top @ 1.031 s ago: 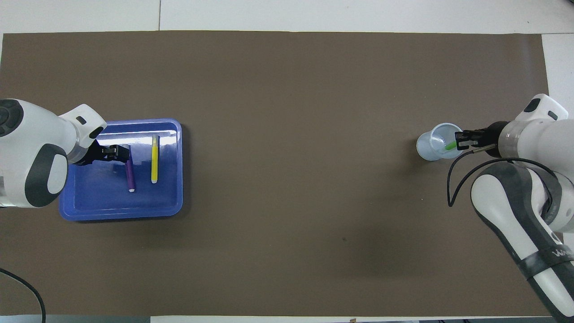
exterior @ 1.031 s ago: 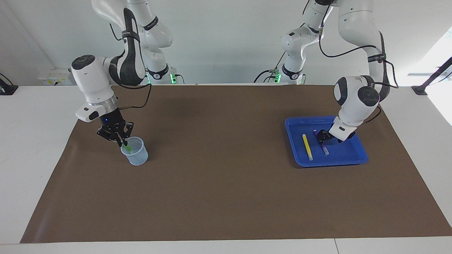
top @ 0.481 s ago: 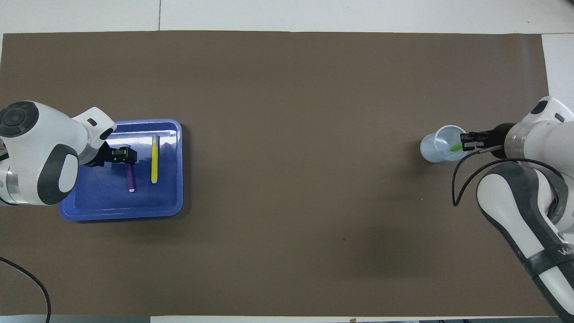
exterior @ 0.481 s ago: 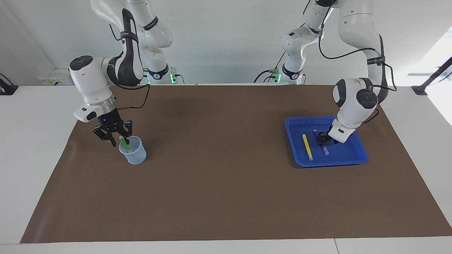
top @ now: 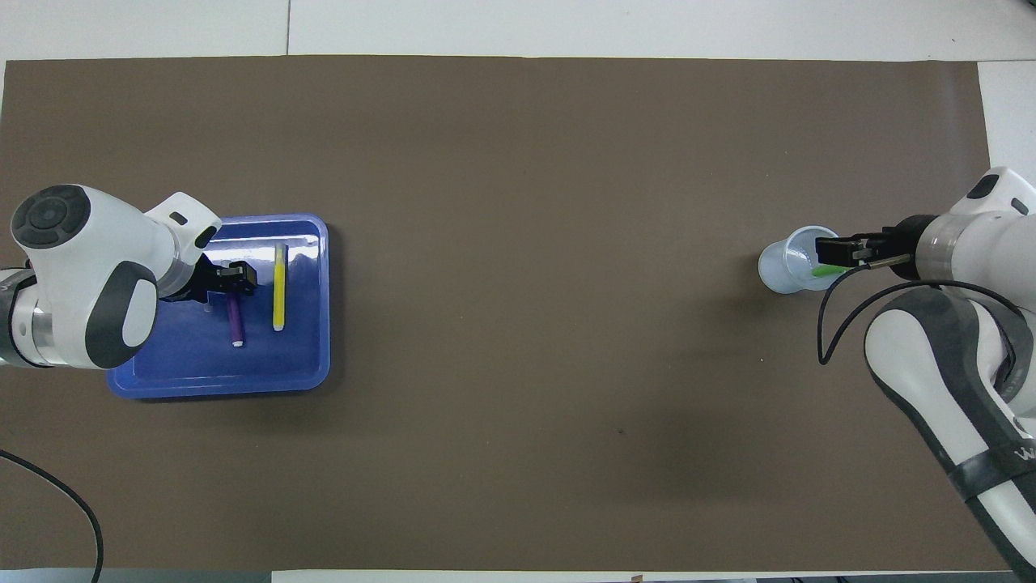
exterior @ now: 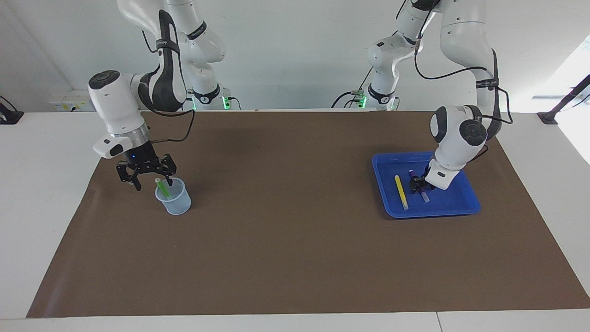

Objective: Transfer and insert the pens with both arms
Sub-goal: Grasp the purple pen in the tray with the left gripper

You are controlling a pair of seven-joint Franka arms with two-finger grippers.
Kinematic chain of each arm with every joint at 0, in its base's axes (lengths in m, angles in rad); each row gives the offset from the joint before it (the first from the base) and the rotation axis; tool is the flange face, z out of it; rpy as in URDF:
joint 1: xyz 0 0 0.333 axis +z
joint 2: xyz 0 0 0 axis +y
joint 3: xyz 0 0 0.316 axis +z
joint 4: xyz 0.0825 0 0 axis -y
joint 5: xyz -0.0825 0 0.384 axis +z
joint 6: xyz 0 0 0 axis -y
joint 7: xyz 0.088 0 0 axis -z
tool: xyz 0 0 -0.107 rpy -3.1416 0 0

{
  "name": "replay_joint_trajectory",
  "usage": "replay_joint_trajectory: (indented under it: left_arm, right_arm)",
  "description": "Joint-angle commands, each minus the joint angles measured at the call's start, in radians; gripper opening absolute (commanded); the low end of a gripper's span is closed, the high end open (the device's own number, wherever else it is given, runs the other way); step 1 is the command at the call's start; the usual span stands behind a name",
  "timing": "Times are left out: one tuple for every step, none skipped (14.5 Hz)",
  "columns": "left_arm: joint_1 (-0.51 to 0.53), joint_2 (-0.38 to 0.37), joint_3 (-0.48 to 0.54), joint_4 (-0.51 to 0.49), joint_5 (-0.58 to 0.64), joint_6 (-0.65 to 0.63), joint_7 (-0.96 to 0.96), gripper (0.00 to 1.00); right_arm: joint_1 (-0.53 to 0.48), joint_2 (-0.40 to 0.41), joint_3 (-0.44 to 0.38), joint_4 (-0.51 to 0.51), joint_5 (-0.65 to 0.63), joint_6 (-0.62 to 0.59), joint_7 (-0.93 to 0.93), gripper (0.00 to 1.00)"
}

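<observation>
Brown matting (exterior: 295, 240) covers my table, bare on the stretch farthest from me. Going near to far at my left arm's end: my left gripper (exterior: 418, 183) sits low in the blue tray (exterior: 465, 203), at the purple pen (exterior: 424, 195); I cannot tell its finger state. The yellow pen (exterior: 401, 192) lies beside it. At my right arm's end, my right gripper (exterior: 146, 174) hangs spread beside the clear cup (exterior: 175, 203), where the green pen (exterior: 162, 188) leans. One pen inserted, I judge; two remain.
</observation>
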State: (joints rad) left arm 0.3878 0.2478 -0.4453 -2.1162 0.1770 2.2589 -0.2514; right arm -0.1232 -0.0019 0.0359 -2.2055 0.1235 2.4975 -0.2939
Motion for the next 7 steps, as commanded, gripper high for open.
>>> replay_joint_trajectory:
  left_arm:
    - [-0.004, -0.002, 0.005, -0.013, 0.022, 0.025, -0.025, 0.55]
    - [-0.004, -0.002, 0.005, -0.011, 0.022, 0.025, -0.023, 0.45]
    - [-0.003, -0.002, 0.005, -0.011, 0.022, 0.024, -0.022, 0.34]
    - [0.000, -0.002, 0.005, -0.011, 0.022, 0.024, -0.020, 0.28]
    - [0.003, -0.002, 0.005, -0.010, 0.022, 0.024, -0.017, 0.17]
    - [0.006, -0.002, 0.007, -0.010, 0.022, 0.024, -0.014, 0.06]
    - [0.006, -0.002, 0.007, -0.008, 0.022, 0.021, -0.014, 0.00]
  right_arm:
    - [-0.001, 0.011, 0.012, 0.070, -0.004, -0.072, 0.085, 1.00]
    - [0.000, 0.011, 0.013, 0.116, -0.008, -0.144, 0.131, 1.00]
    - [0.000, 0.011, 0.015, 0.159, -0.021, -0.213, 0.172, 1.00]
    - [0.002, 0.008, 0.016, 0.205, -0.028, -0.285, 0.208, 1.00]
    - [0.014, 0.008, 0.016, 0.246, -0.048, -0.345, 0.229, 1.00]
    - [0.037, 0.010, 0.015, 0.301, -0.091, -0.420, 0.258, 1.00]
    - [0.043, 0.011, 0.016, 0.346, -0.132, -0.490, 0.303, 1.00]
